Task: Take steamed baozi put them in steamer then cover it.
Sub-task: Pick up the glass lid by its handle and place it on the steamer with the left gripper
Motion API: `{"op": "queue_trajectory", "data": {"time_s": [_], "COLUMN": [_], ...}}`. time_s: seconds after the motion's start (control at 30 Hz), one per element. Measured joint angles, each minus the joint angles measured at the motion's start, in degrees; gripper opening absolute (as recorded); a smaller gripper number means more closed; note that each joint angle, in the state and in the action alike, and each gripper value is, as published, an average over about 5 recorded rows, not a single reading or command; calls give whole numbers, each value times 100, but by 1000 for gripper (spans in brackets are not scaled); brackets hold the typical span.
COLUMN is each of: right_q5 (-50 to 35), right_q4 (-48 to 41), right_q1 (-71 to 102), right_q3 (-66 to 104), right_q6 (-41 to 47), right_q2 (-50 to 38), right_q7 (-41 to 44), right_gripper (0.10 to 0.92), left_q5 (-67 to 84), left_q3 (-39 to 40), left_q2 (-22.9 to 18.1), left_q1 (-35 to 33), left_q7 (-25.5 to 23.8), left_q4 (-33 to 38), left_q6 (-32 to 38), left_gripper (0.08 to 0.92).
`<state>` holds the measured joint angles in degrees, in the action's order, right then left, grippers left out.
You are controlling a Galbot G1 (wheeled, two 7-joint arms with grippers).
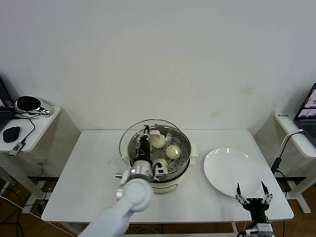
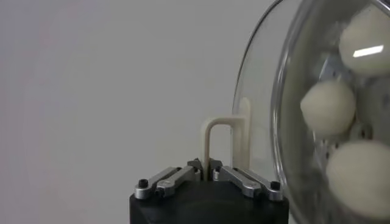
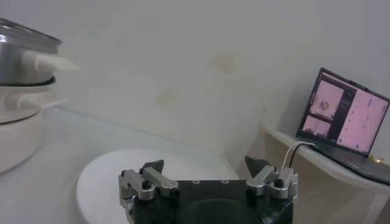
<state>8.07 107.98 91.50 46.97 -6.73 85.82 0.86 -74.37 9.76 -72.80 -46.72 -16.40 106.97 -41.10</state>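
Note:
The steamer (image 1: 185,160) stands mid-table with baozi (image 1: 172,151) on its perforated tray. My left gripper (image 1: 144,134) is shut on the cream handle (image 2: 213,131) of the cover (image 1: 129,140). It holds the glass lid tilted over the pot's left side. Through the glass (image 2: 262,91) three baozi (image 2: 328,107) show in the left wrist view. My right gripper (image 1: 253,190) hangs open and empty at the table's front right, by the near edge of the white plate (image 1: 232,170). In its own view the right gripper (image 3: 204,165) faces the plate (image 3: 103,176), with the steamer (image 3: 24,58) off to one side.
Side tables flank the white table. The left one carries a mouse (image 1: 11,133) and a shiny round object (image 1: 28,104). The right one holds a laptop (image 3: 344,115) with a cable (image 1: 280,150) hanging down.

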Motion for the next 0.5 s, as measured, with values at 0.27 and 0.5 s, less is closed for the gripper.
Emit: {"op": "queue_trajectory", "data": {"time_s": [0.27,0.5], "right_q5": [16,5], "right_q4": [7,2], "right_q1": [31,41], "right_q3": [-22,-37], "right_q6": [-25,-40], "right_q2": [-19,-54], "right_q7": [8,11], "right_gripper": [823,823], "left_q5": [-354,-518], "left_q3": [162,165], "left_q2": [-378,-523], "left_q1": [63,22], "left_q7": [-71,-77], "left_q4": [-353,-609], "left_q6": [-12,11], "left_gripper": [136,136]}}
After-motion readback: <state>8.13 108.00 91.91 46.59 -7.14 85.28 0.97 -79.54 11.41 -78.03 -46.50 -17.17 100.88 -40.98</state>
